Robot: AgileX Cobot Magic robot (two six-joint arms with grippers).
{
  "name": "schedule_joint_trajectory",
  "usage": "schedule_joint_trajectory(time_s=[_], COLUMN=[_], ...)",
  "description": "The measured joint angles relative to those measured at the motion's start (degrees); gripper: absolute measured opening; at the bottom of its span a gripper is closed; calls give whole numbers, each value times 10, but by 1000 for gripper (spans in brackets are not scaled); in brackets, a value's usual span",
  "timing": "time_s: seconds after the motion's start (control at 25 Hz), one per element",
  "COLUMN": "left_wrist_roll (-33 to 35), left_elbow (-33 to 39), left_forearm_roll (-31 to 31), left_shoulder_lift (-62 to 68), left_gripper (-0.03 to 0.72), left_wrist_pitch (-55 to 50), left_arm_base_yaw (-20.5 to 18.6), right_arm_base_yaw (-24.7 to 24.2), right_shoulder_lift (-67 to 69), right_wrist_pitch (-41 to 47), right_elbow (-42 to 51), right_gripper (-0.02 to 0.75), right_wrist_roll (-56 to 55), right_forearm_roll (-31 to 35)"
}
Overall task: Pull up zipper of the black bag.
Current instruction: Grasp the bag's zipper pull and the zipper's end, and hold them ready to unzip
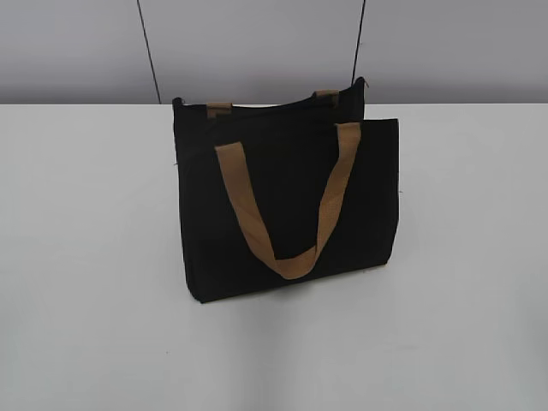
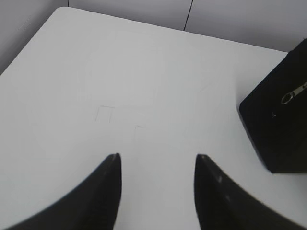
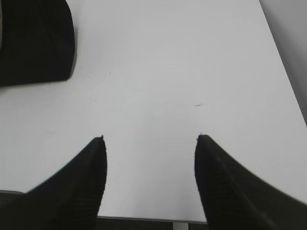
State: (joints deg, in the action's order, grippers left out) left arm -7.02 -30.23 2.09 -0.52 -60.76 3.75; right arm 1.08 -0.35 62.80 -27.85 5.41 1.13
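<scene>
The zipper [image 2: 298, 91], with its silver ring pull [image 2: 287, 99], is seen at 3 o'clock in the left wrist view. The black bag [image 1: 287, 201] stands mid-surface [image 1: 86, 257], 1 tan handle [image 1: 287, 210] draped down its front. The left tool [image 2: 157, 158] and right tool [image 3: 150, 138] are both spread open, holding nothing, apart from the bag.
</scene>
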Motion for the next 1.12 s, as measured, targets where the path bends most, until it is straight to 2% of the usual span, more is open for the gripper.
schedule_joint_trajectory(time_s=[0.8,0.92,1.12], left_wrist_roll=[0,1,5], left_elbow=[-3,-21,-30], left_forearm_roll=[-1,-3,-3], left_shoulder_lift=[23,60,144], left_gripper=[364,350,333], left_wrist_pitch=[7,52,187], left_arm_base_yaw=[0,0,0], right_arm_base_yaw=[0,0,0], right_shoulder_lift=[0,0,0], right_wrist_pitch=[0,0,0], right_elbow=[0,0,0], right_gripper=[454,454,454], right_wrist_roll=[0,0,0], right_forearm_roll=[0,0,0])
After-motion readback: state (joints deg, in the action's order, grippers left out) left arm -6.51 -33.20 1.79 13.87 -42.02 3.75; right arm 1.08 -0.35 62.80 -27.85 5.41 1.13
